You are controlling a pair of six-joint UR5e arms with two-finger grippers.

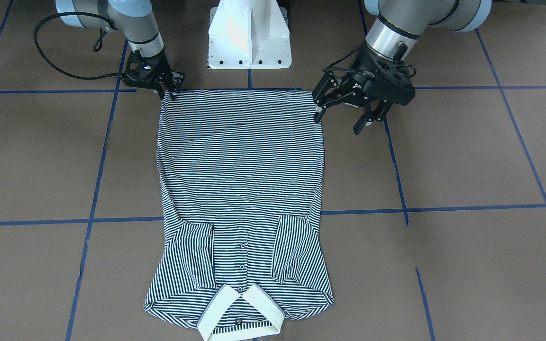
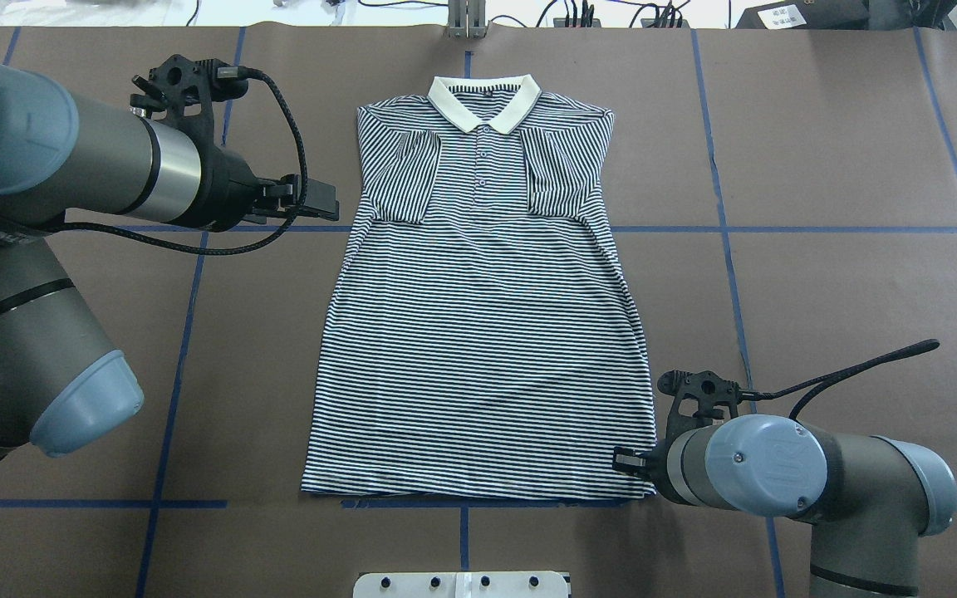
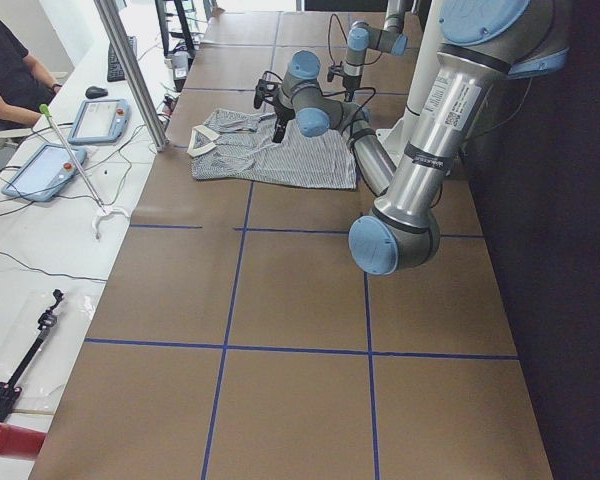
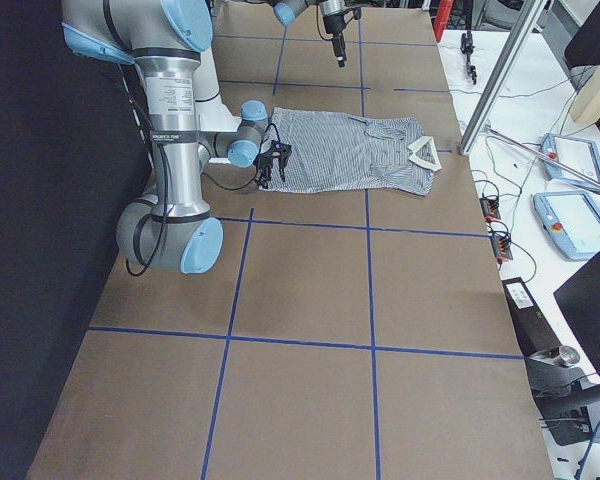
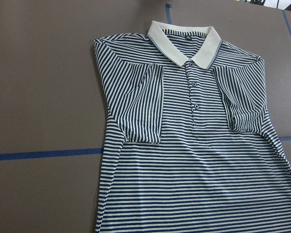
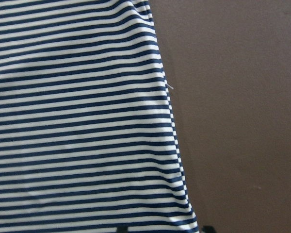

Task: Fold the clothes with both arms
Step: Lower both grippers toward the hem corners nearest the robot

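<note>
Brown taped table (image 1: pixel 467 156), front view: the striped shirt (image 1: pixel 240 161) lies flat before the white pedestal (image 1: pixel 249 38). Its hem is nearest the pedestal and its collar (image 1: pixel 242 310) farthest, so the long axis runs straight out. Off one hem corner, the left gripper (image 1: pixel 338 124) hangs raised, jaws apart. Overhead view: the right gripper (image 2: pixel 630 459) is nearer, at the other hem corner. Right wrist view: its jaws stand apart astride the shirt's edge, seemingly ready to pinch.

navy-and-white striped polo shirt (image 2: pixel 487 332): soft matt knit cloth. brown table cover (image 2: pixel 819 291): matt, paper-like. grey-and-silver left arm (image 2: pixel 105 170): matt casing, brushed-metal band; light-blue joint cap (image 2: pixel 80 407) smooth.
</note>
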